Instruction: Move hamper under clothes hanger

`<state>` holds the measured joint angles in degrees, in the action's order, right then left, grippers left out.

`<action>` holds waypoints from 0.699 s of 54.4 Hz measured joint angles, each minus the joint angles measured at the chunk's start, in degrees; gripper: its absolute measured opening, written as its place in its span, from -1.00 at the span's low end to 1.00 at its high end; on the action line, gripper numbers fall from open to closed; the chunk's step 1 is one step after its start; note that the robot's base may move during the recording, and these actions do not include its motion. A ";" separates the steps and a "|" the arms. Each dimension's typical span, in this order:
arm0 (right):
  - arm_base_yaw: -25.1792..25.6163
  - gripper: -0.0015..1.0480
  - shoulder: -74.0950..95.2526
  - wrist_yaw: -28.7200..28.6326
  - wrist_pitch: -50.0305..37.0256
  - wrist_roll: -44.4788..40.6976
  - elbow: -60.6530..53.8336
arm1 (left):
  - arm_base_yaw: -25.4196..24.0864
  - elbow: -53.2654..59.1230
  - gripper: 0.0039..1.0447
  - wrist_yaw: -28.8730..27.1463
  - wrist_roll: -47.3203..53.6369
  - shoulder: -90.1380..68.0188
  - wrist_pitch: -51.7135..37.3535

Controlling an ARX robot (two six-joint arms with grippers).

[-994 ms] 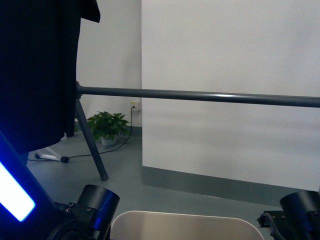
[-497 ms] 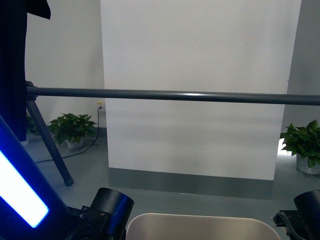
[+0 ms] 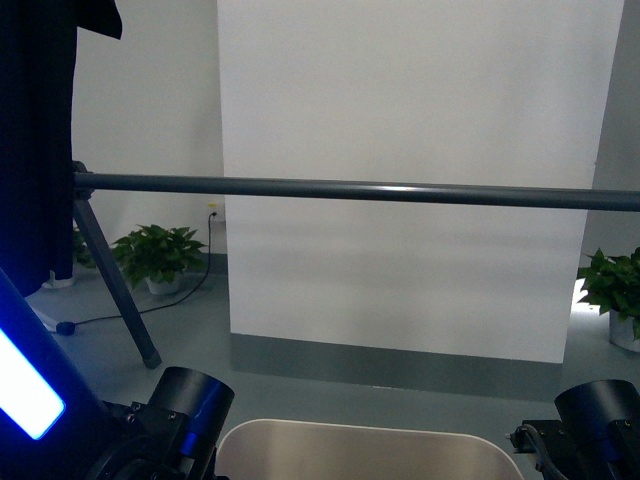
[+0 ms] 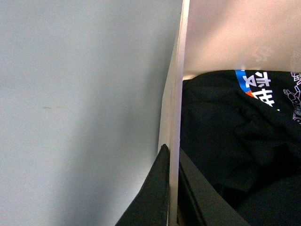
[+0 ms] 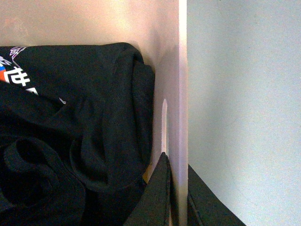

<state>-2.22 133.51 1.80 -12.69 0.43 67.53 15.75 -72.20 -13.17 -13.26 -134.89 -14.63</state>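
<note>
Hamper [image 3: 365, 450]: sitting near, centred, before the bar of the clothes hanger [image 3: 350, 188], black clothes [image 4: 221, 141] lying inside.
Left fingers [image 4: 153, 202]: narrow, pinching the hamper's left wall.
Right fingers [image 5: 157, 197]: narrow, pinching its right wall.

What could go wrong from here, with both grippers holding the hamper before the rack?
1. The left gripper and right gripper each pinch only a thin wall of the hamper, which carries dark clothes; the wall may flex or slip out.
2. The bar of the clothes hanger crosses ahead; raised arms might strike it.
3. Its angled leg stands to the left; drifting that way, the hamper could catch it.
</note>
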 joint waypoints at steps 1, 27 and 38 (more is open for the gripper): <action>0.00 -0.94 0.00 0.02 0.00 0.00 0.00 | 0.00 0.00 -0.93 0.02 0.00 0.00 0.00; 0.74 -0.94 0.00 0.50 0.00 -0.02 0.00 | 0.66 0.00 -0.93 0.42 0.00 0.00 0.00; 0.59 -0.94 0.00 0.46 0.00 0.00 0.00 | 0.48 0.00 -0.93 0.22 0.00 0.00 0.00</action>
<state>-1.63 133.51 2.26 -12.69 0.43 67.53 16.23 -72.20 -12.95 -13.26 -134.89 -14.63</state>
